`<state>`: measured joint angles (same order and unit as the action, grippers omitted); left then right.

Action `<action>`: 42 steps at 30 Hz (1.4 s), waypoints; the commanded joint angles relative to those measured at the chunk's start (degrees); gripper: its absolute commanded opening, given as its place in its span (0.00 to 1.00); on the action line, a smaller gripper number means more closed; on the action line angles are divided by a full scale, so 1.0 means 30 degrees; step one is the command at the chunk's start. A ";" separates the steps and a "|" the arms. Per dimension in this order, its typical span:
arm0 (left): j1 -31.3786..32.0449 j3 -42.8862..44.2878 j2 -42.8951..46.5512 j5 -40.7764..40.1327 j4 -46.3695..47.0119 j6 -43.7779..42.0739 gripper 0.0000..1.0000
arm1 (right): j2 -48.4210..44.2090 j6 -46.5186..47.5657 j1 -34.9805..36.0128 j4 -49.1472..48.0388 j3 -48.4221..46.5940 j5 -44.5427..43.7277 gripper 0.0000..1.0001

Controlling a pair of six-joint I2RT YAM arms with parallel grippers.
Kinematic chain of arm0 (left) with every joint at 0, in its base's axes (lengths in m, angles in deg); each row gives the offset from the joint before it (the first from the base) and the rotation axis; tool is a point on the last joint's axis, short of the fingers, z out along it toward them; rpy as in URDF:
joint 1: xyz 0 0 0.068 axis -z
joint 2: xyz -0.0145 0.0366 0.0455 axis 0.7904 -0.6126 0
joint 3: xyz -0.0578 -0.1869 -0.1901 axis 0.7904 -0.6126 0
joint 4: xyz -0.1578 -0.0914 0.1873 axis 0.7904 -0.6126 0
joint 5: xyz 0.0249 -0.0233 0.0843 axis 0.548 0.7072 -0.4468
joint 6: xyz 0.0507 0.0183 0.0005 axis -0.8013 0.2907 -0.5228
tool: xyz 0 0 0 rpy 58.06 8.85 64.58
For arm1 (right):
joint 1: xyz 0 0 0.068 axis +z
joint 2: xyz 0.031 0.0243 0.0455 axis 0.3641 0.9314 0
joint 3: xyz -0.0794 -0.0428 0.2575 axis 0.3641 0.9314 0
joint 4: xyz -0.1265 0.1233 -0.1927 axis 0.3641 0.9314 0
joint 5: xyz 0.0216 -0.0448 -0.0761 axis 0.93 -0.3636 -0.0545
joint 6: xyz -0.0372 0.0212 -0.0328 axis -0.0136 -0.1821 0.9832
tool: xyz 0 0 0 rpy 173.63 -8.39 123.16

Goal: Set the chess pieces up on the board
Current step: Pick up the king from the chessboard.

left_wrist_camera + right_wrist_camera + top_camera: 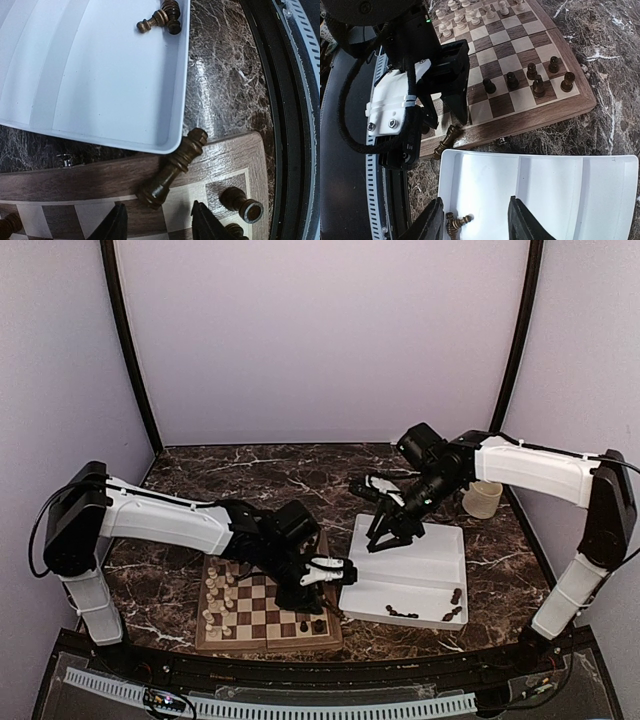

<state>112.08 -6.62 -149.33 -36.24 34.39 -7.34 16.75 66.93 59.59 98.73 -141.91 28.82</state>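
Halfway through seating dark chess pieces (538, 86), seemingly: hovering the left gripper (160, 225), spread and empty, just behind a toppled dark chessman (172, 172) on the board (100, 175) frame; next, pinching and righting it.

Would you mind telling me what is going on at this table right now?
The robot is setting up a chessboard. The left gripper hangs open over a dark piece lying tipped on the board's frame, beside the white tray. The right gripper is open above fallen dark pieces in that tray. Cream pieces already stand on the board.
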 commanded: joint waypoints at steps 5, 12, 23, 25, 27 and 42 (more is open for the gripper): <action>0.0429 0.1010 -0.0543 -0.0552 0.0037 -0.0975 0.47 | 0.0249 0.0278 -0.0061 0.0224 -0.0217 0.0403 0.45; 0.0677 0.1423 -0.1271 -0.0202 0.0053 -0.1383 0.46 | 0.0539 0.0467 -0.0061 0.0509 -0.0456 0.0402 0.45; 0.0790 0.1155 -0.1295 -0.0802 -0.0745 -0.1782 0.23 | 0.0345 0.0745 -0.0693 0.1304 -0.1935 -0.0515 0.45; 0.0790 0.0876 -0.0893 -0.0967 -0.0709 -0.1749 0.18 | 0.0180 0.0747 -0.0866 0.1395 -0.2603 -0.0815 0.45; 0.0805 0.0559 -0.0378 -0.0936 -0.0511 -0.1580 0.15 | 0.0037 0.0700 -0.0937 0.1396 -0.3121 -0.1170 0.45; -0.1486 -0.2562 0.4528 0.2658 0.4779 0.3962 0.11 | -0.0307 -0.0791 -0.1497 0.0346 -0.3830 -0.0273 0.45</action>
<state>110.18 -11.65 -141.09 -32.68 39.65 -4.43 16.99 65.86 55.50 101.39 -152.42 25.21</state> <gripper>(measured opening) 0.194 0.443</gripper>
